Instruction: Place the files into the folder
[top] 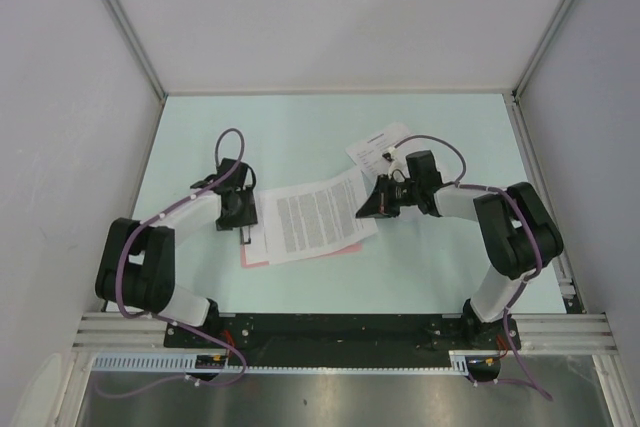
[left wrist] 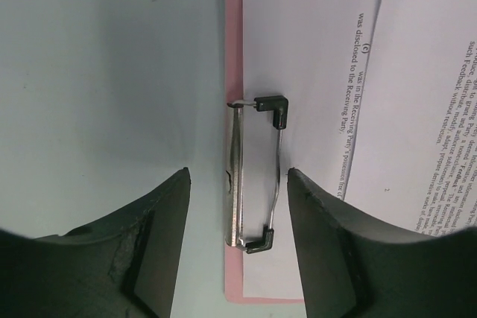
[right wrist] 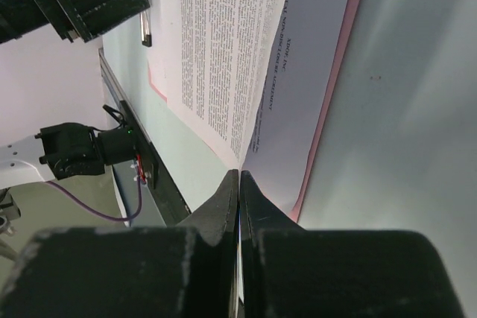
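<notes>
Pink folder (top: pixel 254 259), top view: laid flat on the pale green surface (top: pixel 300 127) and almost wholly covered by the files (top: pixel 315 217). Only its near edge is shown, just below the left gripper (top: pixel 244 235).
Right gripper (top: pixel 362 211), top view: placed at the files' opposite edge, facing the left gripper. A loose sheet (top: pixel 380 147) is seen just behind it, partly under the arm.
Left gripper (left wrist: pixel 237 176), left wrist view: jaws are held partly apart and nothing is gripped. The metal clip (left wrist: pixel 250 176) is straddled between the fingertips; contact cannot be told.
Folder (left wrist: pixel 233 35), left wrist view: a pink strip is shown straight ahead of the gripper. The files (left wrist: pixel 447 94) are spread beyond the right finger, and the clip's wire handle is laid over a printed sheet's blank margin.
Right gripper (right wrist: pixel 238 176), right wrist view: jaws are pressed together, with the edge of the files (right wrist: pixel 216 35) apparently pinched at the tips. The folder (right wrist: pixel 335 87) is seen ahead, to the right.
Handling, files: judged light, limp and slippery on one another. A pinch at a free edge is advised, with little pull, lest the stack be fanned or creased.
Handling, folder: judged stiff and flat. The clip is best taken by its wire handle, and spring resistance is expected.
</notes>
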`<act>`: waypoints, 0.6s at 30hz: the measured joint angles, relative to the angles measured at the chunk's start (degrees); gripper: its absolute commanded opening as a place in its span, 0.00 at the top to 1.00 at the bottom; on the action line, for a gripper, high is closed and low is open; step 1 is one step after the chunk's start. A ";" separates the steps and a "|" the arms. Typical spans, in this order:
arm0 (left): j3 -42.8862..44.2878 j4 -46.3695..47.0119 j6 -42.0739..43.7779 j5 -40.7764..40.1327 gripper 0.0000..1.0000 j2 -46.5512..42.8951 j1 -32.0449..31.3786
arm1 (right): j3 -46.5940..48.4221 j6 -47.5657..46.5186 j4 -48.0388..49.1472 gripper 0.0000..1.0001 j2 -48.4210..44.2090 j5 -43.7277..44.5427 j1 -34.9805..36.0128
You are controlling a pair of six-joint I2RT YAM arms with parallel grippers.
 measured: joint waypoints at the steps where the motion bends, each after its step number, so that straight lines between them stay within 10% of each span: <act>1: 0.02 0.02 -0.33 -0.57 0.40 0.46 -0.68 | 0.00 0.48 0.94 1.00 0.74 -0.17 0.02; 18: 1.42 0.79 -4.76 -6.29 0.53 3.72 -4.42 | 0.00 3.50 7.98 1.00 3.67 -0.46 0.44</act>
